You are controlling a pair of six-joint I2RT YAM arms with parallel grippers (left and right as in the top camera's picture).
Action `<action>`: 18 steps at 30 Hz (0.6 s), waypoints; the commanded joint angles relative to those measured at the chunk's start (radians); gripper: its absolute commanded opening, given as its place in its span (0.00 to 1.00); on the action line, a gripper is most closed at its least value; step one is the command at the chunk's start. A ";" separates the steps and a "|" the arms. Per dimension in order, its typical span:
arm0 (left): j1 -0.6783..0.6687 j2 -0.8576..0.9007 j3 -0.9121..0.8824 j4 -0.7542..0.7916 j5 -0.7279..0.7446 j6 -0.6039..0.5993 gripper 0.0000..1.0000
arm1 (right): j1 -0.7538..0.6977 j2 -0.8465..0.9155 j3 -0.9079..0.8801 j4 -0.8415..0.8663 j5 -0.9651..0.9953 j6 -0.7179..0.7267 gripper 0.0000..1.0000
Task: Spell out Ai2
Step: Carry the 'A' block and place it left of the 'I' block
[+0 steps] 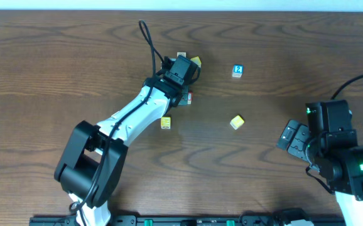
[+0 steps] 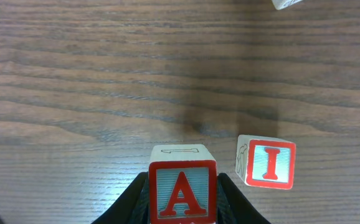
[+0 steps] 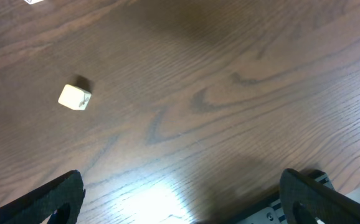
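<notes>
My left gripper (image 2: 183, 179) is shut on a block with a red letter A on pale blue (image 2: 182, 194). A matching block with a red letter I (image 2: 267, 163) sits on the table just to its right, a small gap apart. In the overhead view the left gripper (image 1: 183, 69) hides the A block, and the I block (image 1: 189, 97) shows beside it. A blue block marked 2 (image 1: 237, 71) lies further right. My right gripper (image 1: 290, 135) is open and empty at the right side of the table; it also shows in the right wrist view (image 3: 183, 196).
A yellow block (image 1: 237, 122) lies mid-table; the right wrist view shows it as a pale block (image 3: 75, 97). Another yellow block (image 1: 166, 123) lies beside the left arm. Two more blocks (image 1: 196, 61) sit behind the left gripper. A pale block corner (image 2: 289, 3) shows at top right.
</notes>
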 commanded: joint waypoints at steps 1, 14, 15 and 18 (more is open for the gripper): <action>0.000 0.032 0.018 0.009 0.003 0.014 0.21 | -0.008 -0.005 0.001 0.000 0.011 -0.004 0.99; 0.000 0.084 0.018 0.070 0.021 0.014 0.25 | -0.008 -0.005 0.001 -0.001 0.011 -0.005 0.99; 0.000 0.084 0.018 0.070 0.021 0.014 0.25 | -0.008 -0.005 0.001 -0.001 0.011 -0.004 0.99; 0.000 0.084 0.018 0.067 0.022 0.013 0.25 | -0.008 -0.005 0.001 -0.001 0.011 -0.004 0.99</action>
